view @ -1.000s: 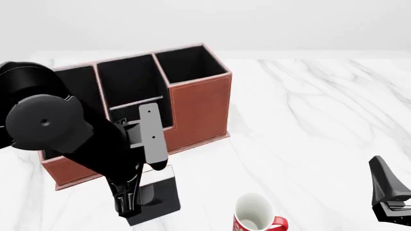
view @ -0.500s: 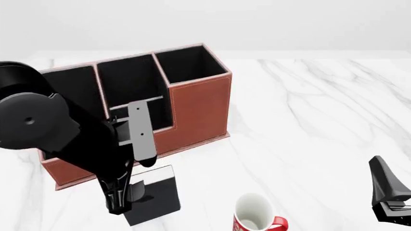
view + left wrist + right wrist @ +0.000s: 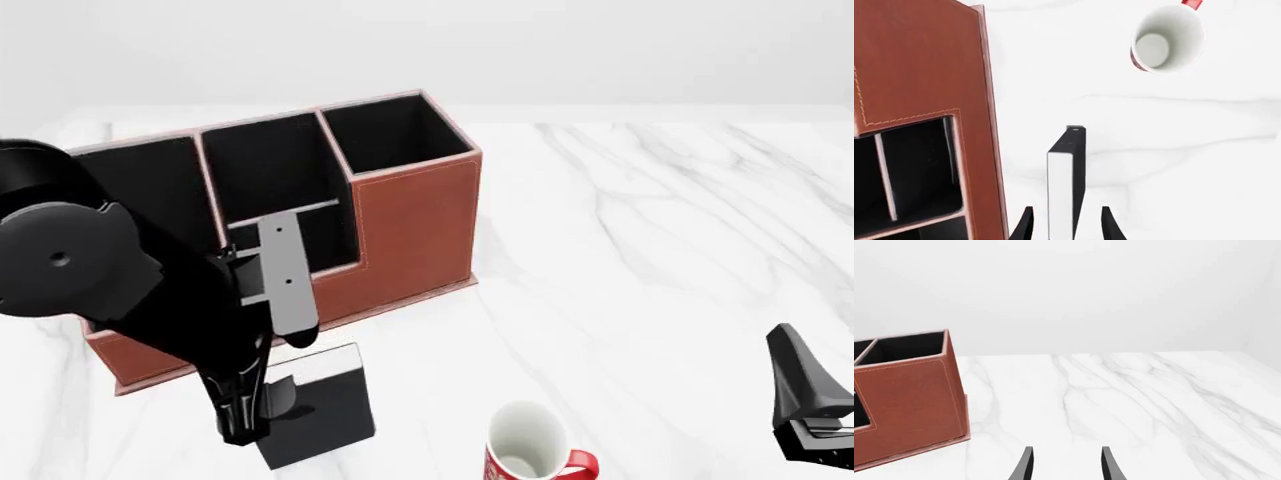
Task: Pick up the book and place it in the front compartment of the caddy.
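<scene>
White-and-red ceramic mug (image 3: 531,447) stands upright at 6 o'clock of the front view, nearest the camera. Right gripper (image 3: 1065,464), at 4 o'clock, hangs over bare white marble table (image 3: 641,250), jaws parted with nothing between them. Thin black book with white page edge (image 3: 324,405) stands on edge at 7 o'clock, just in front of the caddy. Left gripper (image 3: 1063,225) straddles it, fingers (image 3: 1109,225) either side with gaps visible, so not clamped. Reddish-brown stitched leather caddy with black lining (image 3: 414,220) sits beyond, 10 to 12 o'clock.
</scene>
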Controlling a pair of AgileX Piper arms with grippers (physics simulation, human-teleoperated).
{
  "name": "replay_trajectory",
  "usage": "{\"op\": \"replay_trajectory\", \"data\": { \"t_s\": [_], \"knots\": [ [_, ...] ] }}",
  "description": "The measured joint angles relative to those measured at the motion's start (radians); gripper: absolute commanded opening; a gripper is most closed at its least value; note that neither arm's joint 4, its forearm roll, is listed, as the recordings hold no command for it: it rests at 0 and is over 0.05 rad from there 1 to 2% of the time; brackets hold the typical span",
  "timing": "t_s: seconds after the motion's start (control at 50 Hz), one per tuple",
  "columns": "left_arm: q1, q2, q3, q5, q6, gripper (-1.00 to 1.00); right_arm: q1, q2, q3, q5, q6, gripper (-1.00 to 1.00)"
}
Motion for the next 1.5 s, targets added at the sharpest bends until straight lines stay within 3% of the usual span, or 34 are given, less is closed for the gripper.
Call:
{"op": "replay_trajectory", "data": {
  "t_s": [1.5],
  "knots": [
    [0.027,0.015,0.129,-0.134,-0.040,1.00,0.000,0.000,0.000,0.000,0.000,1.00]
  ]
}}
